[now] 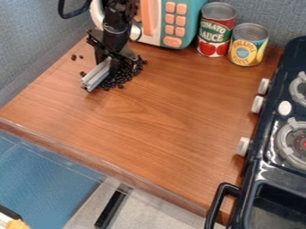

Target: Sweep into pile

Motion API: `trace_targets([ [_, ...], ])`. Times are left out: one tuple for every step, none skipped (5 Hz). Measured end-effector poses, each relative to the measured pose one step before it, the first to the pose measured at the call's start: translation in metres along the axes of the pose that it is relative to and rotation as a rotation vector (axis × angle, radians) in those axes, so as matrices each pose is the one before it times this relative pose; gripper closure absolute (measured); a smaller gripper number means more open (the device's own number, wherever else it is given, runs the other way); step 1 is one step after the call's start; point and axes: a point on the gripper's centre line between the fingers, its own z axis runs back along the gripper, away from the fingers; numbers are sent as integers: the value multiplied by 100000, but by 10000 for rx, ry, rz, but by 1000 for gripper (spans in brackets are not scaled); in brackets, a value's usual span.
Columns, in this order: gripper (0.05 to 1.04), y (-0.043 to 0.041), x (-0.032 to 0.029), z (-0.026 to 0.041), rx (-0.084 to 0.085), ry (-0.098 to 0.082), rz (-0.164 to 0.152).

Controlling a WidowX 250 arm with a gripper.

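Observation:
The black gripper [111,54] hangs over the upper left of the wooden surface, low beside the dark beans. It is shut on a grey bar-shaped tool [97,75], which slants down to the left with its lower end at the surface. A heap of small black beans [123,75] lies against the tool's right side and under the gripper, partly hidden by them. To the left of the tool are a few stray beans [73,57], apart from the heap.
Behind the gripper stands a teal and white toy microwave [190,18]. Right of it are a tomato can [215,30] and a yellow can [247,45]. A dark toy stove [263,169] with white knobs lines the right side. The wooden counter [140,129] ends at a front edge.

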Motion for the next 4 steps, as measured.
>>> trace_targets([
  [695, -618, 118, 177, -97, 19, -51],
  [695, -887, 102, 211, -104, -14, -100],
  [696, -790, 163, 230, -212, -15, -22],
  [696, -430, -49, 48, -136, 69, 13],
])
